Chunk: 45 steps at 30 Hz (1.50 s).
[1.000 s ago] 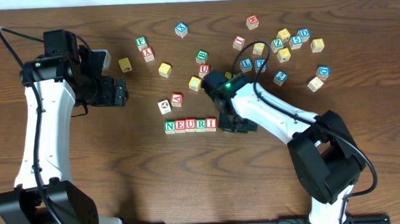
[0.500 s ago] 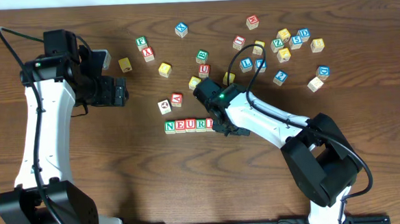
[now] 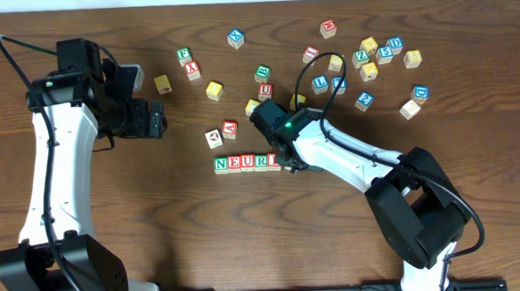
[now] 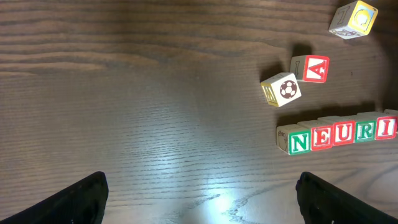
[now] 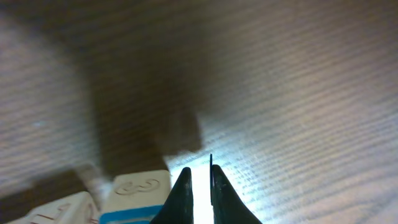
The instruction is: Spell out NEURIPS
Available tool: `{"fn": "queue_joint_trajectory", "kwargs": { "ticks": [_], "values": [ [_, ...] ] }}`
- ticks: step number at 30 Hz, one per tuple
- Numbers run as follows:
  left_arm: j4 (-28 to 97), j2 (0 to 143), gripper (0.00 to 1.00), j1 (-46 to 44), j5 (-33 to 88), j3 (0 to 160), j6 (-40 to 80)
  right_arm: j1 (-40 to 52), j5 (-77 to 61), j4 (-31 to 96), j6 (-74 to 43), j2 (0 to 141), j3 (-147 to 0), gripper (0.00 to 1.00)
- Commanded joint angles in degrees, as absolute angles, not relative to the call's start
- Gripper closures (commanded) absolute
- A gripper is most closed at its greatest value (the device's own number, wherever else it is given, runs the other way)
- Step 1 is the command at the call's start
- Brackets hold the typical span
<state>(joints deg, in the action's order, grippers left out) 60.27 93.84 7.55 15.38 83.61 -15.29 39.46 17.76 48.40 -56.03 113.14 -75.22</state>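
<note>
Five wooden cubes stand in a row reading N, E, U, R, I (image 3: 243, 162), also seen at the right edge of the left wrist view (image 4: 336, 134). My right gripper (image 3: 287, 160) is shut with nothing between its fingers and sits low at the row's right end. In the right wrist view its fingertips (image 5: 200, 171) rest beside a cube with a blue band (image 5: 134, 199), whose letter I cannot read. That cube is hidden under the arm in the overhead view. My left gripper (image 3: 156, 118) hangs open over bare table (image 4: 202, 199), well left of the row.
A red A cube (image 3: 230, 129) and a soccer-ball cube (image 3: 213, 138) lie just behind the row's left end. A red U cube (image 3: 265, 91) and yellow cubes (image 3: 253, 108) sit behind the right arm. Several more letter cubes (image 3: 367, 60) are scattered at the back right.
My right gripper has slid left, still shut, up to the right end of the row. The left arm has not moved.
</note>
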Motion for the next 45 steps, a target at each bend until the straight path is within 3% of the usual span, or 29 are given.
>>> {"fn": "queue_joint_trajectory", "kwargs": {
  "ticks": [1, 45],
  "values": [
    [60.58, 93.01, 0.05, 7.53, 16.01, 84.73, -16.01, 39.46, 19.57, 46.87, -53.04, 113.27, -74.48, 0.95],
    [60.60, 93.01, 0.05, 7.53, 16.01, 84.73, -16.03, 39.83, 19.25, 45.67, -50.11, 113.27, -74.08, 0.96]
  ]
}}
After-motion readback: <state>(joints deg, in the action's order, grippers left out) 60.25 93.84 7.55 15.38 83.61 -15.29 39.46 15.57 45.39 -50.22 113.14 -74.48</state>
